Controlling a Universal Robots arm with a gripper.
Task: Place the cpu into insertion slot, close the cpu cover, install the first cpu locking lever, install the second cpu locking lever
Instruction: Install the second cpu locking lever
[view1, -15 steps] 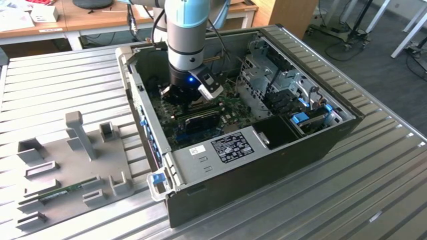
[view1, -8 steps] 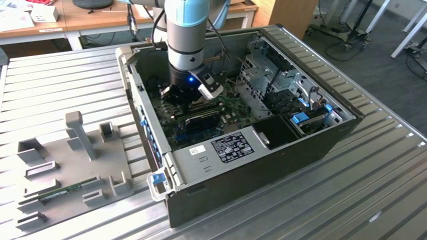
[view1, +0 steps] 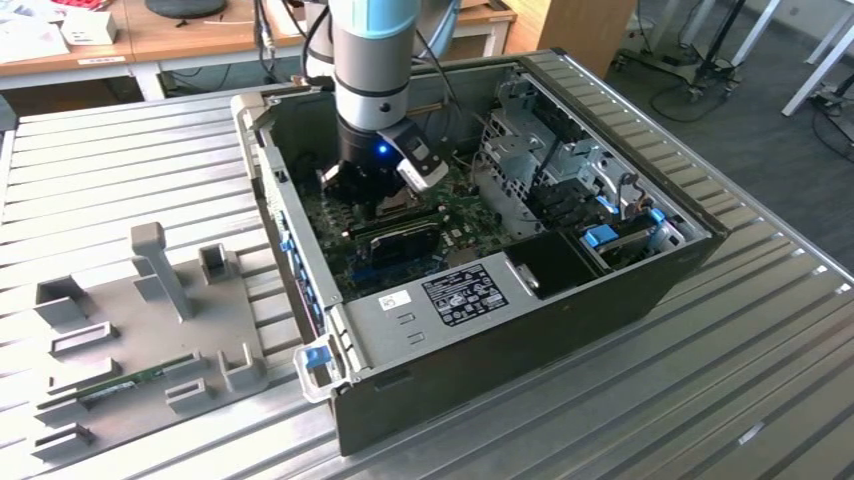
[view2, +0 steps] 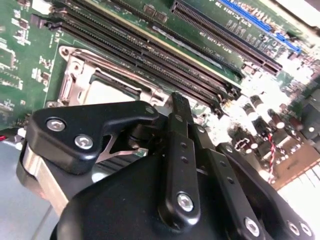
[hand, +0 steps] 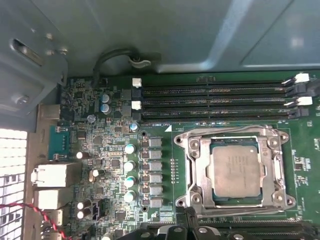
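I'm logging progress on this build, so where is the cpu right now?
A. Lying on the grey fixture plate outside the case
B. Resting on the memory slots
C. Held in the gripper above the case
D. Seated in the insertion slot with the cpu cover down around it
D: in the first wrist view the cpu lies flat inside the insertion slot, with the cpu cover framing it.

Pale silver-tan cpu (hand: 237, 171), silver cpu cover (hand: 192, 165), green circuit board (hand: 112, 150).

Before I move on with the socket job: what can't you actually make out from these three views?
- Exterior view: the insertion slot is hidden behind the gripper and arm.
- Second wrist view: the cpu and cpu cover are half hidden by the gripper body.
- First wrist view: the cover's near edge is cut off by the fingers; lever positions unclear.
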